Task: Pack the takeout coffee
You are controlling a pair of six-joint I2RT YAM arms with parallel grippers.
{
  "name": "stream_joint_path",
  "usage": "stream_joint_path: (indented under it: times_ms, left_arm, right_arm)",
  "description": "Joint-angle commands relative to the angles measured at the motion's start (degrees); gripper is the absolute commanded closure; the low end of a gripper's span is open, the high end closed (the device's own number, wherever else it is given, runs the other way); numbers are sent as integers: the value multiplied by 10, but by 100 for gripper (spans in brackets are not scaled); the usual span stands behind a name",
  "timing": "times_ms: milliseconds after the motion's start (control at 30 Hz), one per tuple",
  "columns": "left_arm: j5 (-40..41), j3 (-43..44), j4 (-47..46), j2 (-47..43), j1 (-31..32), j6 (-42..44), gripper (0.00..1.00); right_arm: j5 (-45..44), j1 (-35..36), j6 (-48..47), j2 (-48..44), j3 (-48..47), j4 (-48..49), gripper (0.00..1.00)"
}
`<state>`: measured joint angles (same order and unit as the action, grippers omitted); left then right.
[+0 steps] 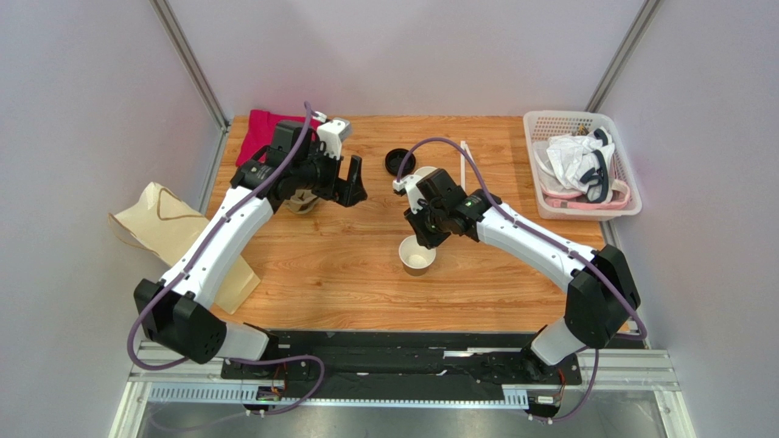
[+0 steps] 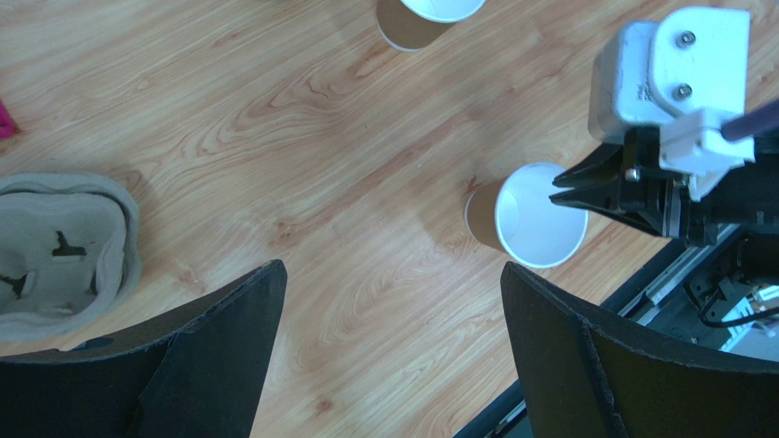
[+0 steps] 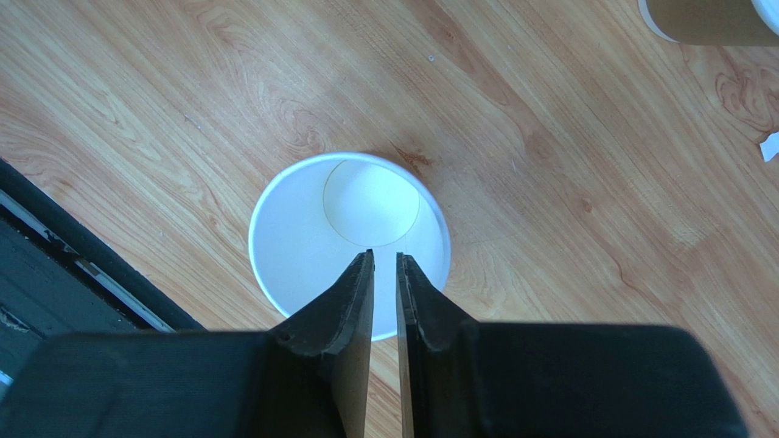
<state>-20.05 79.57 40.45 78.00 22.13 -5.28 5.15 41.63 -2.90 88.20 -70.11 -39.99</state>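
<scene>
Nearest the arm bases, a tan paper cup [image 1: 418, 256] stands upright on the wooden desk [image 1: 347, 274], a little right of the middle and not far from the near edge. Its top is open and its white inside shows. The right hand [image 3: 385, 265] hangs directly over it. Its fingers point down and are clenched almost together, with only a thin slit between them. The tips sit above the near part of the cup's mouth and grasp nothing. Just beyond this cup the wrist views show a second tan cup [image 2: 409, 26], also white inside, which the right arm hides in the top view. To the left and farther back, the left hand [image 2: 391, 267] hovers above the desk, released, with its fingers spread wide and only bare wood between them. A grey moulded-pulp cup carrier [image 2: 55, 246] lies on the desk just beside it. Farther back near the middle, the round black lid [image 1: 400, 161] lies by itself, well apart from the open cup. A thin white straw [image 1: 466, 164] lies just to its right. A red cloth [image 1: 261, 132] lies at the far left corner. A pale plastic basket [image 1: 567, 115] holding crumpled white cloths [image 1: 571, 160] sits along the far right edge. A tan paper bag [image 1: 169, 228] lies at the desk's left edge.
</scene>
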Motion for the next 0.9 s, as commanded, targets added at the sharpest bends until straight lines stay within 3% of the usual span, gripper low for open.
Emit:
stream_joint_path:
  times_ms: [0,233,367,667,867]
  left_arm:
    - [-9,42,-20,36,-2,-18,4]
    - [6,76,-64,92,-2,-34,9]
    - [45,144,-82,183,-2,-51,16]
    - [178,326,-88,383,8,-112,22]
    - [200,384,-125,477,19,-125,29]
  right_arm:
    - [9,-6,-5,8,-3,18,80]
    - [35,-29,3,-27,-59,-11,63]
    - [49,-60,3,-50,-107,-25,44]
    - [-34,-110,-13,-98,-133,-37,36]
    - [-28,-151,-7,-111,-116,-33,34]
